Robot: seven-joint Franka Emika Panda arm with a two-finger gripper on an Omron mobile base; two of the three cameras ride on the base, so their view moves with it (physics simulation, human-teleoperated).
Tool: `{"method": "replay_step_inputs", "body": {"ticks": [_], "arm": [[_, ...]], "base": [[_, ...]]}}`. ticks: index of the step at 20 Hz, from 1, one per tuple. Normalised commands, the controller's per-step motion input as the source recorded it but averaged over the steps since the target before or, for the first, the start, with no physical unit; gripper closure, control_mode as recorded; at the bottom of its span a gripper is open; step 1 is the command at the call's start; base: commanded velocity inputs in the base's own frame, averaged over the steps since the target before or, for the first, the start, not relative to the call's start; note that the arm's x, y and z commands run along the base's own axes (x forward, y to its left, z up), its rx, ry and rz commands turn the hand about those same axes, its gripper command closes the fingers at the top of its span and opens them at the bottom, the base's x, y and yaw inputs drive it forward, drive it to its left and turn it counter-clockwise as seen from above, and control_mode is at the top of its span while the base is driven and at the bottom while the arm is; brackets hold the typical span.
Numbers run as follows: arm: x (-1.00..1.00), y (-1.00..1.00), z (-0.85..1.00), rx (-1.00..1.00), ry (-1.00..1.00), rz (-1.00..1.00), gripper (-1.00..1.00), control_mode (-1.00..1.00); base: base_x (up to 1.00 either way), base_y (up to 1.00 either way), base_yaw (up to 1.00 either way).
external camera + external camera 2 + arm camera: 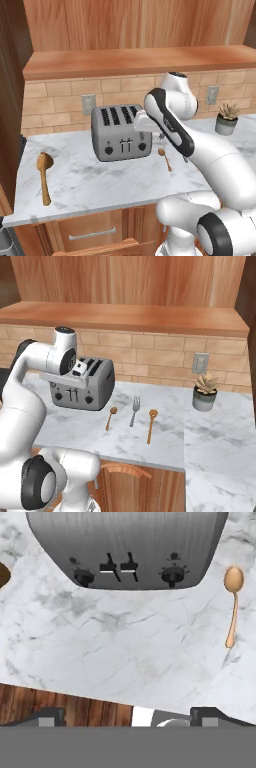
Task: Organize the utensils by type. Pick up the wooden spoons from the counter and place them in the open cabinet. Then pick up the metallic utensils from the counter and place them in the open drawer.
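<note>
- The gripper point(129, 719) hangs above the front strip of the counter point(125, 642), its 2 dark finger tips point(47, 717) spread wide apart with nothing between them
- Straight ahead of the hand, in the hand view, stands a grey 4-slot toaster point(127, 547), control face toward the fingers
- The small coppery spoon point(232, 602) lies ahead and to the right of the hand, beside the toaster's right corner, bowl pointing away
- In the right base view the silver fork point(134, 410) lies just beyond that spoon point(110, 417), further right of the hand, tines pointing to the wall
- 1 wooden spoon point(151, 425) rests right of the fork, apart from it, farthest from the hand on that side
- The other wooden spoon point(44, 175) lies well left of the hand, past the toaster's left side, bowl away from the counter edge
- A potted succulent point(205, 390) sits far right near the brick wall
- Above the hand runs the wooden shelf of the open cabinet point(125, 316)
- Below the counter edge a curved piece of orange-brown wood point(127, 470) shows; I cannot tell whether it is the open drawer
</note>
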Motion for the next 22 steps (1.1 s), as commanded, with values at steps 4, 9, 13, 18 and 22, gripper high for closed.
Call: {"method": "replay_step_inputs", "body": {"ticks": [4, 9, 13, 18, 22], "arm": [[0.00, 0.74, -0.41, 0.09, 0.12, 0.00, -1.00, -1.00], [0.02, 0.88, -0.35, 0.01, 0.03, -0.03, -1.00, -1.00], [0.01, 0.87, -0.24, 0.00, 0.08, -0.04, -1.00, -1.00], [0.07, 0.76, -0.21, 0.00, 0.11, -0.02, -1.00, -1.00], [0.04, 0.53, -0.28, -0.01, 0.22, 0.00, -1.00, -1.00]], "base": [[0.00, 0.00, 0.00], [0.00, 0.00, 0.00], [0.00, 0.00, 0.00], [0.00, 0.00, 0.00], [0.00, 0.00, 0.00]]}}
